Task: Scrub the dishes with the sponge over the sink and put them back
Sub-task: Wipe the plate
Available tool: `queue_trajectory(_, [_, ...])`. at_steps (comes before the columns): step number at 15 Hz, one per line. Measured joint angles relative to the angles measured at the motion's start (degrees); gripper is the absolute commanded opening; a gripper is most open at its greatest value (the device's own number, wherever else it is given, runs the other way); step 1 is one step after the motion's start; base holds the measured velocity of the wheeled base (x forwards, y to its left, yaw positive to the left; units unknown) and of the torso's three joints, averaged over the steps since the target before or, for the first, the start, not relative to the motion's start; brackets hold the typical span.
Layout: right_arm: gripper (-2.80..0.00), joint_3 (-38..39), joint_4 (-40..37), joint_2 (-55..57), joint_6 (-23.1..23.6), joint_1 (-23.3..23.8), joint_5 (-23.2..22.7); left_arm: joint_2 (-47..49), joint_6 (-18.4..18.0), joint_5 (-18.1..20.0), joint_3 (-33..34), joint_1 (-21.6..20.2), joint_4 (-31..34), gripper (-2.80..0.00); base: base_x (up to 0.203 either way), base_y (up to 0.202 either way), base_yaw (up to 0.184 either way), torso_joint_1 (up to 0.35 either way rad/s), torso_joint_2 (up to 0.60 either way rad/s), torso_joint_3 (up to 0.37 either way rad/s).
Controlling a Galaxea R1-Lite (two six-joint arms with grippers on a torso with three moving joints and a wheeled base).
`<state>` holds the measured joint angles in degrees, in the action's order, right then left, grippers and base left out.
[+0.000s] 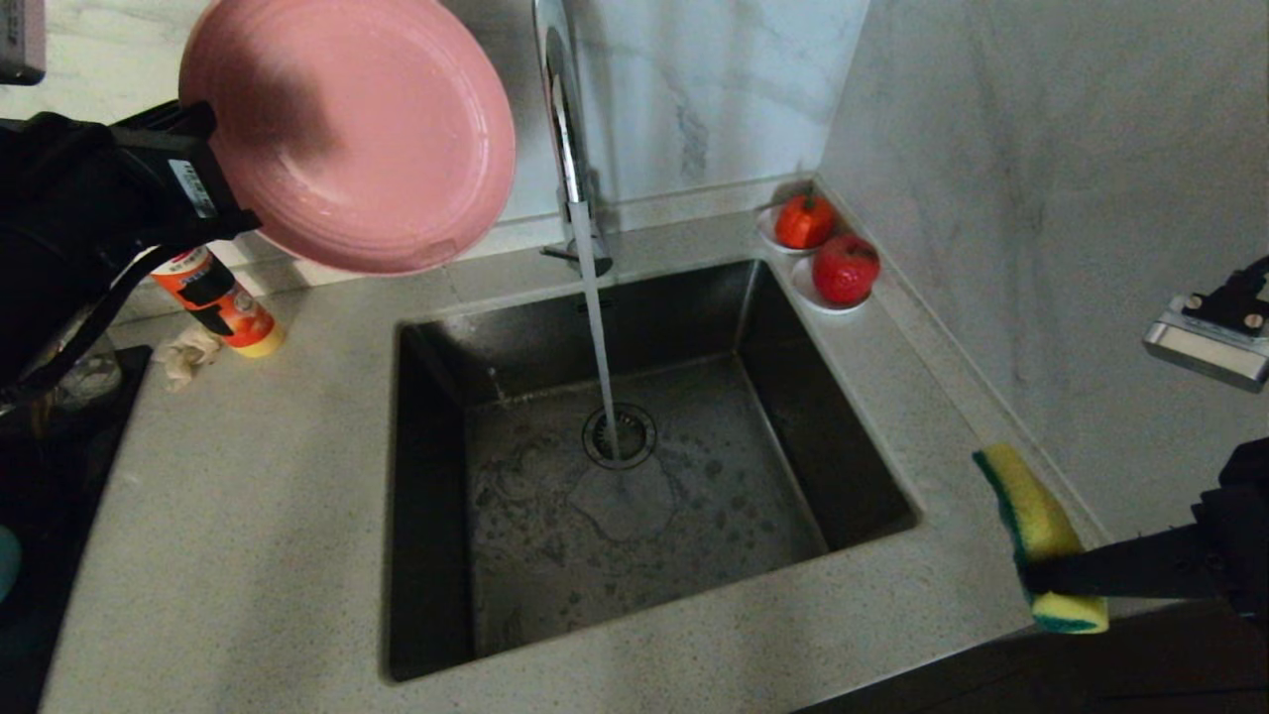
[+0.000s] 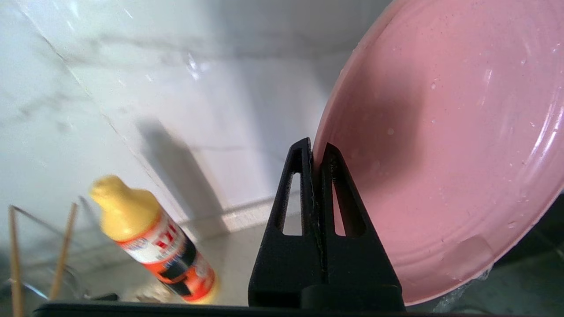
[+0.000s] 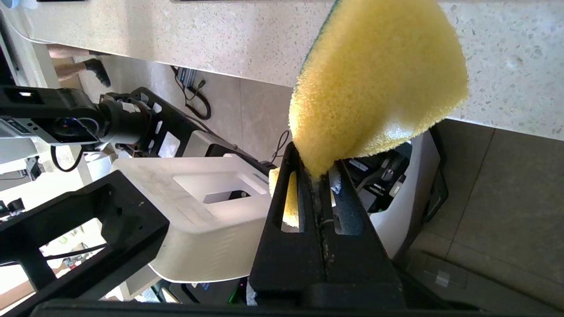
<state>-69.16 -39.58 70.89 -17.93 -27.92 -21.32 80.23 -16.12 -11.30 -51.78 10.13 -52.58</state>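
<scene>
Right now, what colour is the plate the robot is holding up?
Pink. The plate, pinched at its rim by the left gripper, shows best in the left wrist view.

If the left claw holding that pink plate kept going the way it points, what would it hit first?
Probably the grey-white marble back wall. The left claw, shut on the matte pink plate's rim, points almost level toward it, with nothing visible between. Depth is hard to judge.

— What's carrying everything?
— My counter (image 1: 248, 516), pale and speckled, with the sink (image 1: 634, 466) sunk into its middle.
— And what lies on it?
— From the sink, a bottle (image 1: 218, 302) at ten o'clock, a crumpled rag (image 1: 183, 357) just beside it, and two saucers (image 1: 823, 297) with red fruit (image 1: 845, 268) at one o'clock.
</scene>
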Motion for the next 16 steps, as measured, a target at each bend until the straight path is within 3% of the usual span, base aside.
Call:
queue_trajectory(2, [-2.80, 0.1, -0.2, 0.0, 0.0, 0.0, -0.1, -1.9, -2.2, 0.2, 1.4, 0.4, -0.7, -2.80, 0.000, 0.000, 0.000, 0.000, 0.00, 0.000])
queue_trajectory(5, [-2.80, 0.5, -0.1, 0.0, -0.1, 0.0, -0.1, -3.7, -2.2, 0.5, 1.9, 0.7, 0.5, -2.80, 0.000, 0.000, 0.000, 0.000, 0.00, 0.000])
queue_trajectory(8, [-2.80, 0.8, -0.2, -0.5, 0.0, 0.0, -0.1, -4.4, -0.6, -1.5, 1.0, 0.7, 8.7, -2.80, 0.000, 0.000, 0.000, 0.000, 0.00, 0.000])
queue_trajectory(12, [-2.80, -0.7, -2.3, -2.2, 0.1, -0.9, -4.3, -7.5, 10.0, -1.6, -8.7, 0.7, 30.2, -2.80, 0.000, 0.000, 0.000, 0.000, 0.00, 0.000])
queue_trajectory(14, [-2.80, -3.5, -5.7, -2.8, 0.1, -2.1, -8.1, -10.4, 14.5, 3.6, -11.3, 0.7, 40.8, -2.80, 0.000, 0.000, 0.000, 0.000, 0.00, 0.000])
queue_trajectory(16, [-2.80, -6.2, -8.6, -3.4, 0.0, -3.0, -12.9, -13.2, 18.1, 7.6, -11.9, 0.8, 46.8, -2.80, 0.000, 0.000, 0.000, 0.000, 0.00, 0.000])
